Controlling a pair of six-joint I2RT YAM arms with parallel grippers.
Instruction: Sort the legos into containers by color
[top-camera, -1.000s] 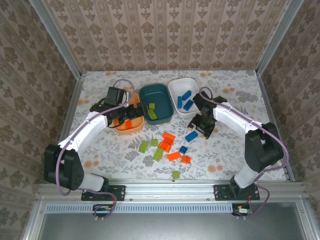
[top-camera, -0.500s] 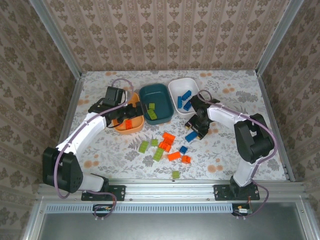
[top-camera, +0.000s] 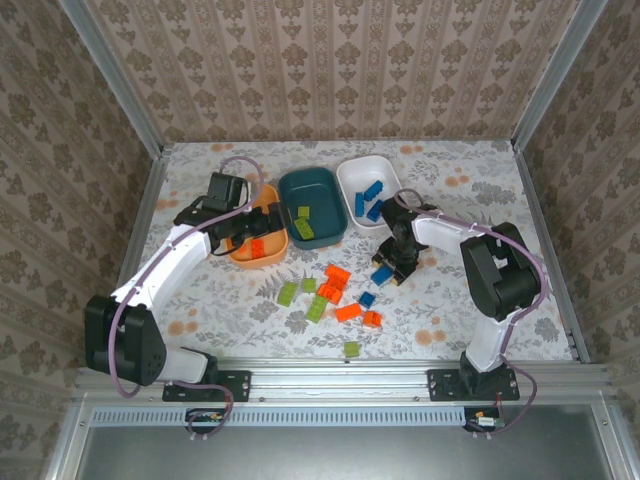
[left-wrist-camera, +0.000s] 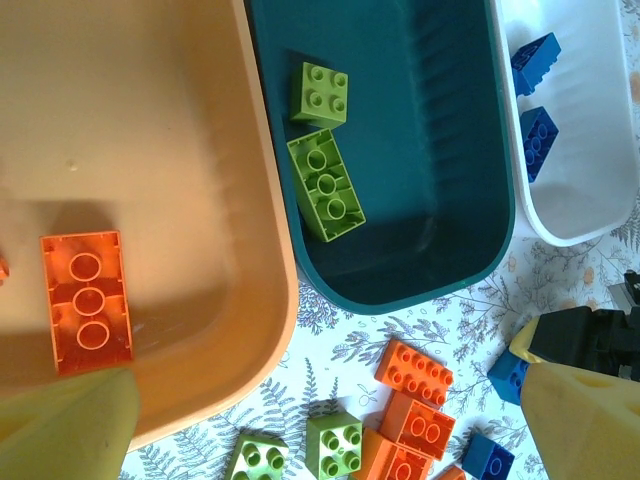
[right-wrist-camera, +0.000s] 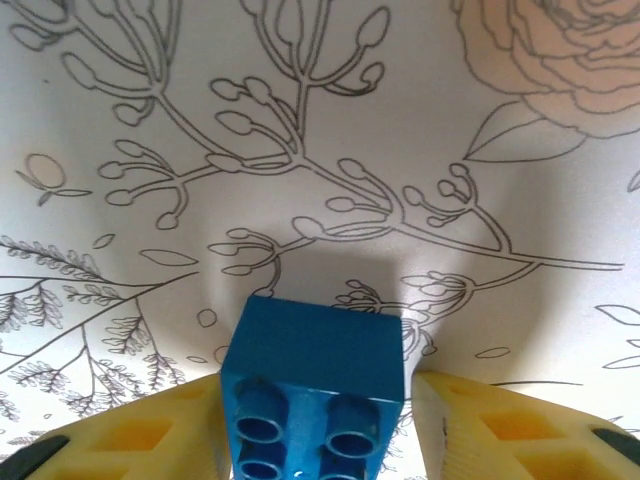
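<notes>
Right pincer (right-wrist-camera: 315, 440), mine, low over floral-print tabletop (top-camera: 450, 300). Yellow fingers (right-wrist-camera: 130, 440) flank blue brick (right-wrist-camera: 312, 385): finger at 9 o'clock touching, thin shadow gap at 3 o'clock, so cannot tell if clamped yet. Brick sits at 6 o'clock of white dish (top-camera: 345, 178). Brick is hard glossy plastic, boxy, round studs; likely light, rigid, slick-sided. Best hold: 2 flat opposite walls, squarely. Left pincer (top-camera: 248, 232) spread wide over orange dish (left-wrist-camera: 265, 180).

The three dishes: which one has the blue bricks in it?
The white dish at the row's right end; the teal dish holds green bricks, the orange dish an orange brick.
</notes>
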